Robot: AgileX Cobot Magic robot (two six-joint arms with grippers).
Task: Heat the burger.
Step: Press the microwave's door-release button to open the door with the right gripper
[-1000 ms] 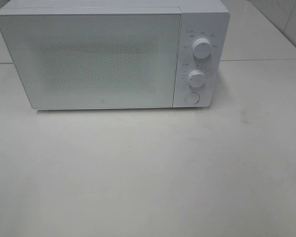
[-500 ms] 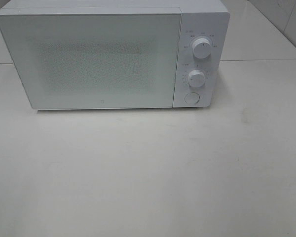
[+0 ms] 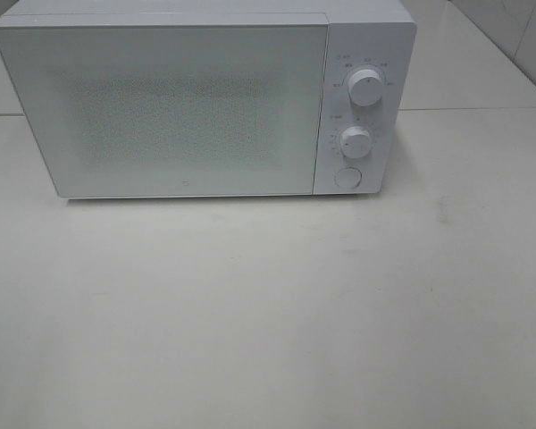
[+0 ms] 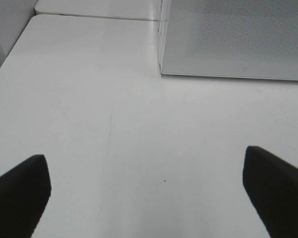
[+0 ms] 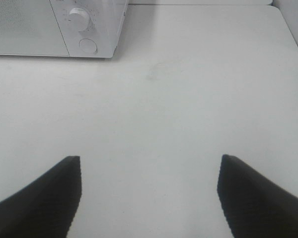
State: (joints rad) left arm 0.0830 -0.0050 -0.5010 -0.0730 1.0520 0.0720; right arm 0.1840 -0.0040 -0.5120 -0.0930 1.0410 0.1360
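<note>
Burger not in view in any camera: none on the table [image 3: 268,313] in front of the microwave [image 3: 196,98], and its door [image 3: 170,112] is closed and frosted, so whether the burger sits inside cannot be told. That means its direction from either set of fingers and its long axis cannot be told either. Left gripper [image 4: 144,154] fingers wide apart, nothing between them, hanging over bare table in front of the microwave's door-side lower corner, well apart from it. Right gripper [image 5: 149,157] fingers also apart and empty, over bare table in front of the microwave's control panel [image 3: 362,107] end. Panel carries upper knob [image 3: 364,87], lower knob [image 3: 355,141] and a round button [image 3: 347,177] below them, all untouched. Key relation, as a judgement: whatever comes next goes through the microwave front, and the right arm is the nearer one to the button and knobs, since its wrist view has the button and lower knob at its upper left while the left wrist view sees only the door edge. Likely step: the right arm works the button or knobs while the left keeps to the door side. Task progress unclear without sight of the burger
</note>
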